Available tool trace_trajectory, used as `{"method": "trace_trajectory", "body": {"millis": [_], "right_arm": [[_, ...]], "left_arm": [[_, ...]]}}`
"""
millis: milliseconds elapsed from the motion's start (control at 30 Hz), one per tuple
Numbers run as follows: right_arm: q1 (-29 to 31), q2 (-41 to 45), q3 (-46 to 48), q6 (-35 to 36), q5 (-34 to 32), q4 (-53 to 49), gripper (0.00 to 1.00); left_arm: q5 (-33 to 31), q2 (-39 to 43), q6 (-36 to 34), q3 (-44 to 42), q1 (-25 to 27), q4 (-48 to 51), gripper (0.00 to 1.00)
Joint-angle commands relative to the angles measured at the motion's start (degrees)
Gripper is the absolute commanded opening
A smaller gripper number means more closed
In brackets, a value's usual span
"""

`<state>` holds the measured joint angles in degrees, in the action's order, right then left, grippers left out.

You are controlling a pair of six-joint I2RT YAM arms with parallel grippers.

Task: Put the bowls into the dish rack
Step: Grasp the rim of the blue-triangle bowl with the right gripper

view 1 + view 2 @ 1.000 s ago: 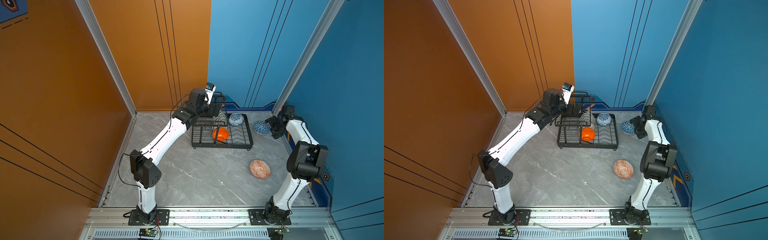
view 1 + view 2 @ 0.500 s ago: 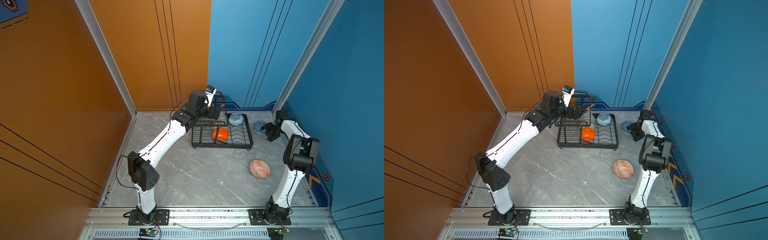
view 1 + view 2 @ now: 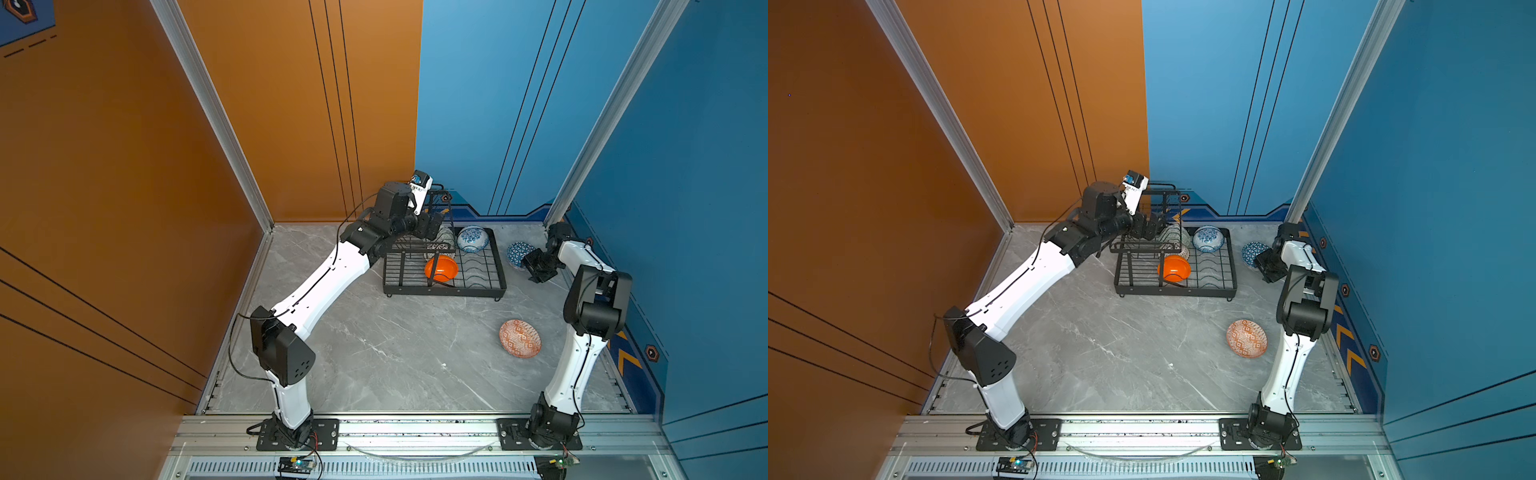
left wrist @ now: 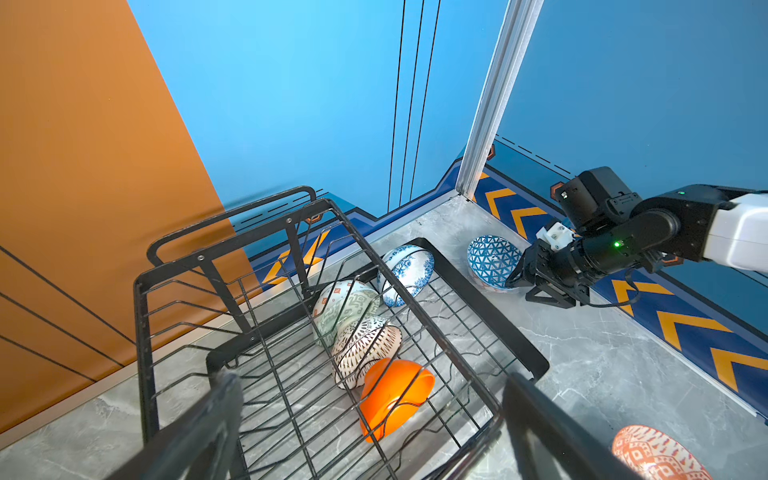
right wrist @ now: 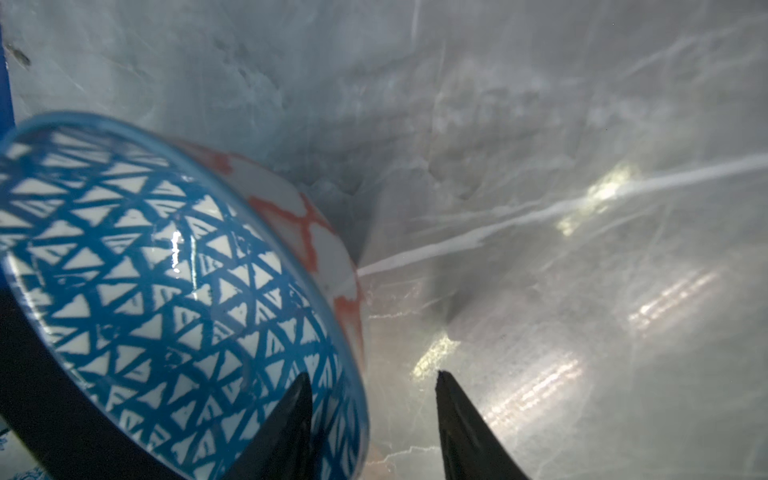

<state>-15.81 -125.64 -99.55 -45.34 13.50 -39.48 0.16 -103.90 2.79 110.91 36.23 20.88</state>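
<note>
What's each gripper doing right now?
Left gripper: open, empty, over the dish rack.
Right gripper: open, straddling the rim of the blue triangle bowl, not yet clamped.

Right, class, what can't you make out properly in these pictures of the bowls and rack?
Green patterned bowl: both top views, mostly hidden behind left gripper and rack wires.
Red patterned bowl: left wrist view, cut by the picture's edge.
Blue triangle bowl: right wrist view, cut by the edge.

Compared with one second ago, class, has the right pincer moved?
Yes. The right pincer has shifted slightly toward the dish rack, and now straddles the blue triangle-patterned bowl's rim.
</note>
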Motion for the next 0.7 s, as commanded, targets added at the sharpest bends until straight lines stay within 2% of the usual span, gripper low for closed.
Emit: {"method": "trace_trajectory", "body": {"millis": [0, 367, 667], "right_arm": [[-0.42, -1.63, -2.78, 0.54, 0.40, -1.75, 0.47], [-0.54, -4.64, -6.81, 0.08, 1.32, -1.73, 0.28], [-0.52, -1.95, -9.04, -0.79, 2.49, -1.65, 0.04]], "left_arm": [[-1.21, 1.33, -0.40, -0.12, 0.64, 0.82, 0.98], [-2.36, 0.80, -0.10, 1.04, 0.64, 1.00, 0.98], [-4.26, 1.84, 0.97, -0.04, -0.38, 0.97, 0.98]]}}
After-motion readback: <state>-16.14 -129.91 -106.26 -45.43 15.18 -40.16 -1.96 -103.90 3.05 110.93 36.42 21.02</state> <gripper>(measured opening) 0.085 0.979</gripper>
